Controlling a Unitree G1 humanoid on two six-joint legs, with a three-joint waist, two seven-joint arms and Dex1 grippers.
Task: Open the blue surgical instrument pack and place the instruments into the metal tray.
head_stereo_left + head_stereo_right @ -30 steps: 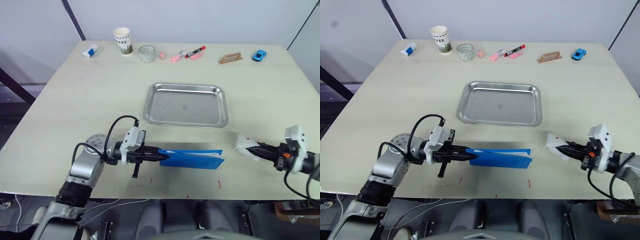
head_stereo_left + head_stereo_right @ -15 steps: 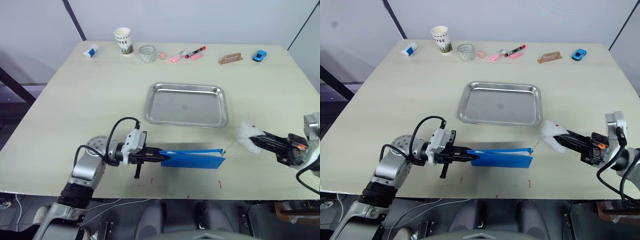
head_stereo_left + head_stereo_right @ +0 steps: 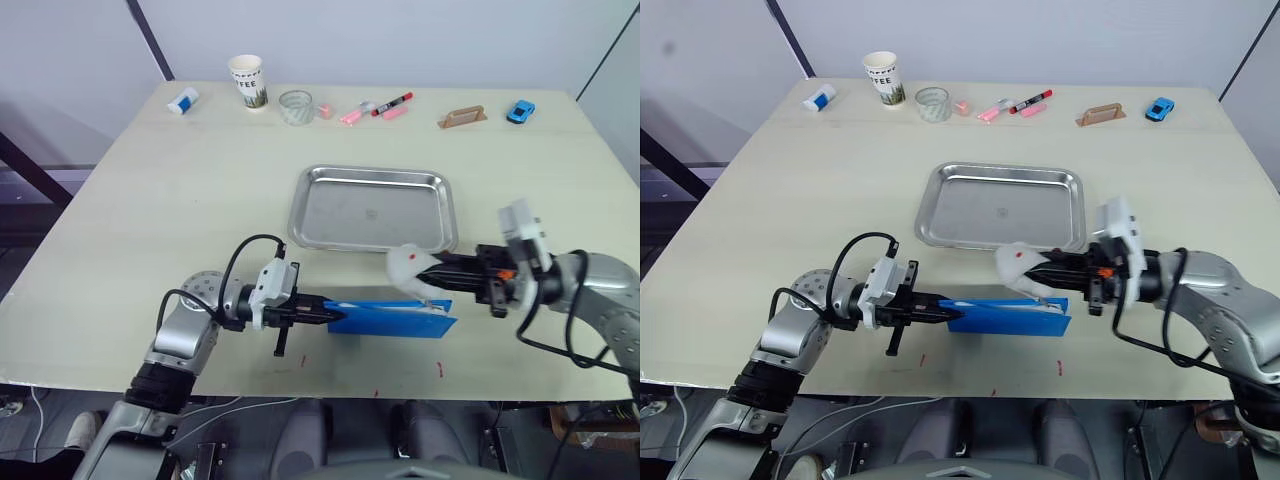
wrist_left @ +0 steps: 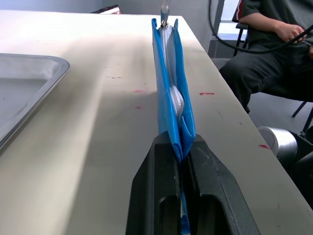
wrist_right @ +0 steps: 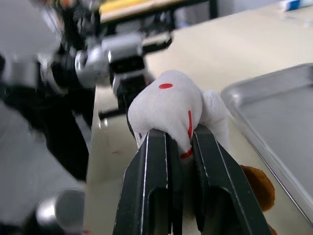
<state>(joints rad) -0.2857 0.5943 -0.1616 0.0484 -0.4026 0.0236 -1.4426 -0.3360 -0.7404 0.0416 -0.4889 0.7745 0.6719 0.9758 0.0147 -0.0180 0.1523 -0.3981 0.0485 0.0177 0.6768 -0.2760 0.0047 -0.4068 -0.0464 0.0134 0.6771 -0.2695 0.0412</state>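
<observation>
Robot test lab or demo room. Large pale wooden table (image 3: 150,200) with small red marks near its front edge, plain grey-white walls behind, dark metal frame bars at far left and far right. Odd props line the far edge: white paper cup (image 3: 246,82), pink and red markers (image 3: 375,108), small blue toy car (image 3: 518,111). Seated person in dark clothes (image 4: 274,44) beside the table, cables hanging.

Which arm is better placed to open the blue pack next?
Right, probably. The left gripper is shut on the blue pack's end, holding it upright. The right gripper, shut on a white plush toy, hovers above the pack's top edge, though the toy may hinder gripping.
</observation>
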